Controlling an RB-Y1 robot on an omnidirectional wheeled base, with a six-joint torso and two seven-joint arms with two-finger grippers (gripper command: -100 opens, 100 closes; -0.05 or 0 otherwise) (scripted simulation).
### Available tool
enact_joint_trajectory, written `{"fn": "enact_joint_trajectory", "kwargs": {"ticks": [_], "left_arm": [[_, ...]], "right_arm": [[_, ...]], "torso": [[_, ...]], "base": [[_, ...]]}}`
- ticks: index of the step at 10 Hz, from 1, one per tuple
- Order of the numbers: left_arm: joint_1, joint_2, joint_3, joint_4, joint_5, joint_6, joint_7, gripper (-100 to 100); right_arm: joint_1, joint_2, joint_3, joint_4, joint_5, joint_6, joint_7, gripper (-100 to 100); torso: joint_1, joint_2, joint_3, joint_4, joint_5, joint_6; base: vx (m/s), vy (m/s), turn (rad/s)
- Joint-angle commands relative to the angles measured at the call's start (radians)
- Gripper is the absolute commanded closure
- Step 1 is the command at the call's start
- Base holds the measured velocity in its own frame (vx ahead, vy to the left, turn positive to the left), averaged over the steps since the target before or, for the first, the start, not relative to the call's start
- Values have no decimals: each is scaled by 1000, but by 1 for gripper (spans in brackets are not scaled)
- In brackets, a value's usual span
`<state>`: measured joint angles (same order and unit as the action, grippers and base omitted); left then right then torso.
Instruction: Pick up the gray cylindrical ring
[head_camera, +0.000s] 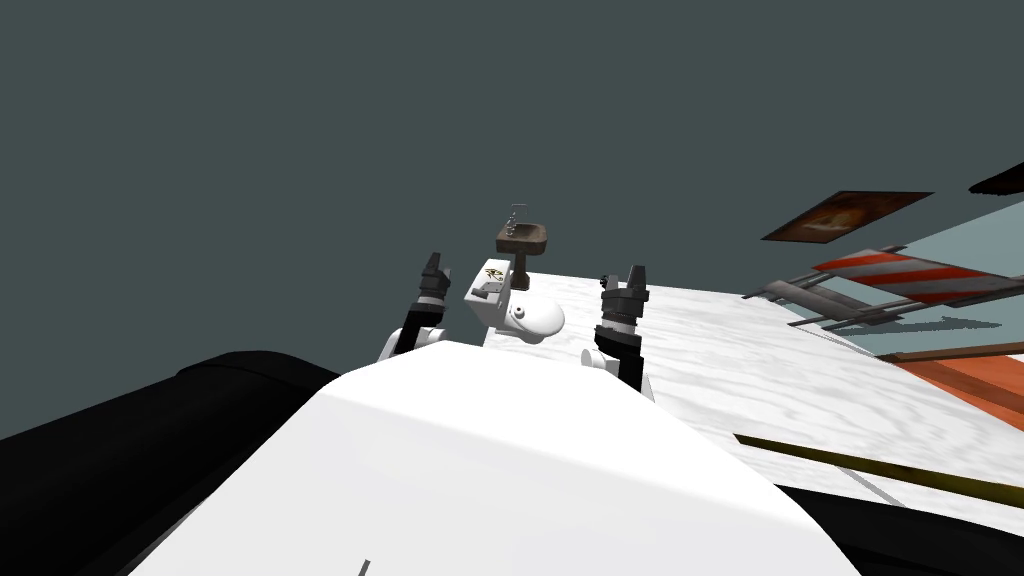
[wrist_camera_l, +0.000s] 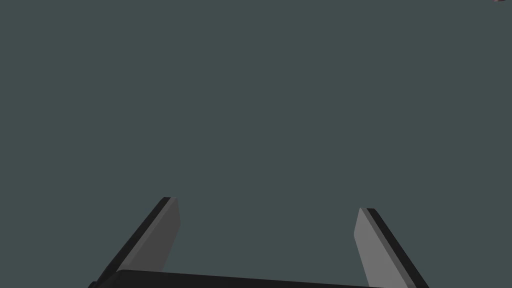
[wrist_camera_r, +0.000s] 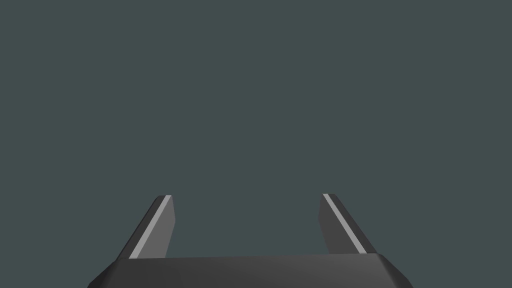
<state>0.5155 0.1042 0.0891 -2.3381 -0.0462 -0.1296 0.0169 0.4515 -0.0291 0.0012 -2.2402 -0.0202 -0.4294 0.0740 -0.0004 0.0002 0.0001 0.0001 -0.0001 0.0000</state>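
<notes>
I cannot tell where the gray ring lies. My left gripper (wrist_camera_l: 268, 204) and right gripper (wrist_camera_r: 246, 196) both hold their jaws wide and empty, facing a dark grey wall (head_camera: 300, 150). A white toilet (head_camera: 520, 312) stands beyond, between them.

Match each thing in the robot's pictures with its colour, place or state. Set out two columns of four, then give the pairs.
Column one:
1 toilet
2 sink
3 framed picture
4 left hand

Column two:
A dark brown, on a pedestal
B open, holding nothing
C white
D orange and brown, far to the robot's right

Pairs: 1-C, 2-A, 3-D, 4-B
</notes>
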Motion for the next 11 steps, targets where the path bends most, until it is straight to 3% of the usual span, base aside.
{"fn": "enact_joint_trajectory", "kwargs": {"ticks": [1, 6, 10, 11], "left_arm": [[-4, 4, 2, -5, 0, 49, -1, -100], [-18, 25, 14, -18, 2, 167, -5, -100], [-35, 43, 25, -32, 5, 290, -13, -100], [-35, 43, 25, -32, 5, 296, -13, -100]], "right_arm": [[0, 0, 0, 0, 0, 0, 0, 0], [0, 0, 0, 0, 0, 0, 0, 0], [0, 0, 0, 0, 0, 0, 0, 0], [0, 0, 0, 0, 0, 0, 0, 0]], "torso": [[0, 0, 0, 0, 0, 0], [0, 0, 0, 0, 0, 0], [0, -1, 0, 0, 0, 0], [0, -1, 0, 0, 0, 0]], "base": [[-2, -6, -1], [-1, -8, -1], [4, -10, -1], [0, 0, 0]]}}
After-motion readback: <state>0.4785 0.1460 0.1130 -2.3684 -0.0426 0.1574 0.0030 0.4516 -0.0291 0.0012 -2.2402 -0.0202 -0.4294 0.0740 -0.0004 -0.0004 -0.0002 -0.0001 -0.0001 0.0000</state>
